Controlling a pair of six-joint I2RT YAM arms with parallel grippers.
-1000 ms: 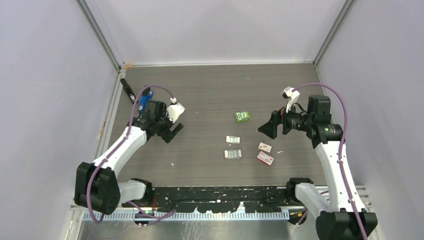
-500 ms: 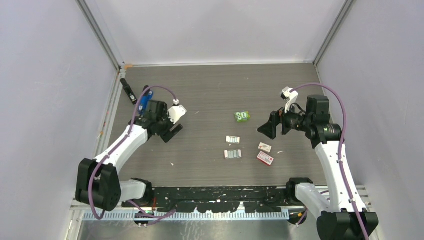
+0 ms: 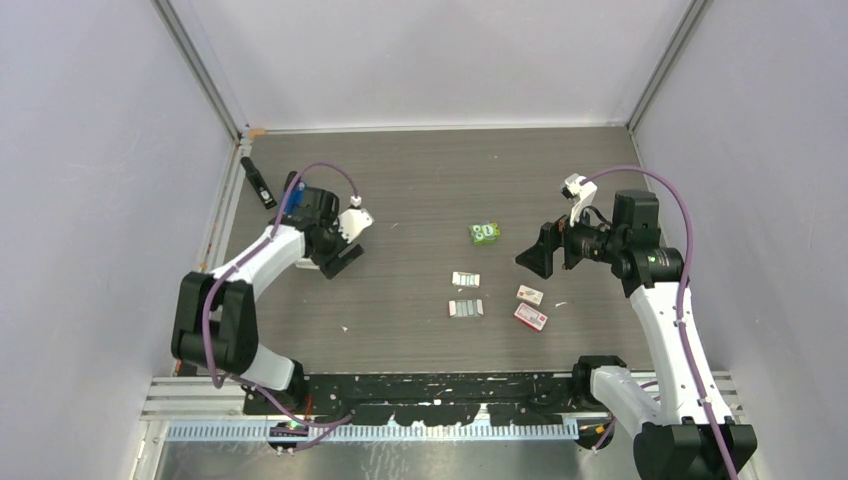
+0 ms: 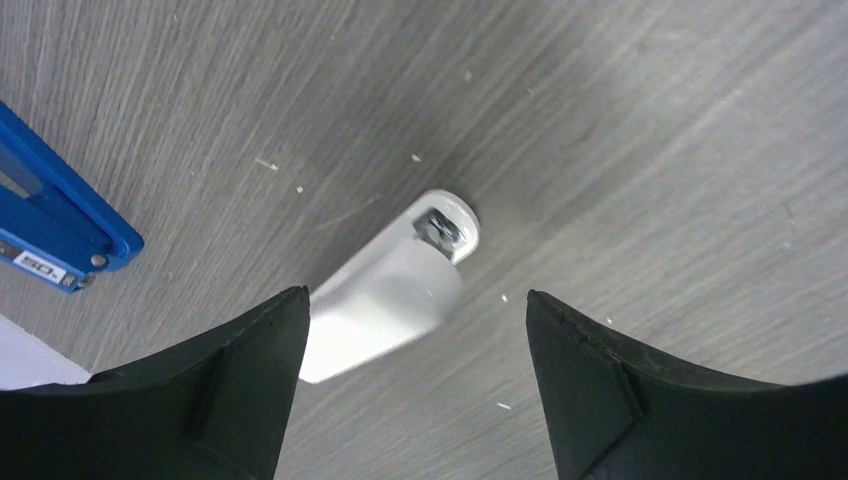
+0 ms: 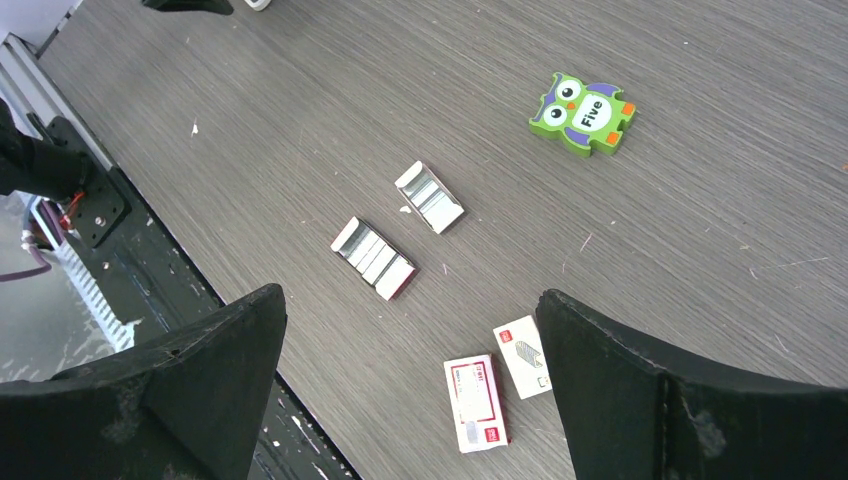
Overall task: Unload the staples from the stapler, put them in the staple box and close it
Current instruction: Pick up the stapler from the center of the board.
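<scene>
White stapler [image 4: 60, 225] lies on the grey desk [image 3: 420, 170] well to the left of the green owl packet [image 5: 583, 112], partly hidden by the left arm in the overhead view. Left jaws hang open, gripping nothing, also left of the packet and close by the stapler. Two silver strips of staples [image 5: 375, 258] rest on the desk just nearer than the packet, and two red-and-white boxes [image 5: 478, 402] sit nearer and right of it. Right jaws hover spread wide to the packet's right, empty.

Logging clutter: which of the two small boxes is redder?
The near box, lower in the top view, is red-bordered; the far box is mostly white.
</scene>
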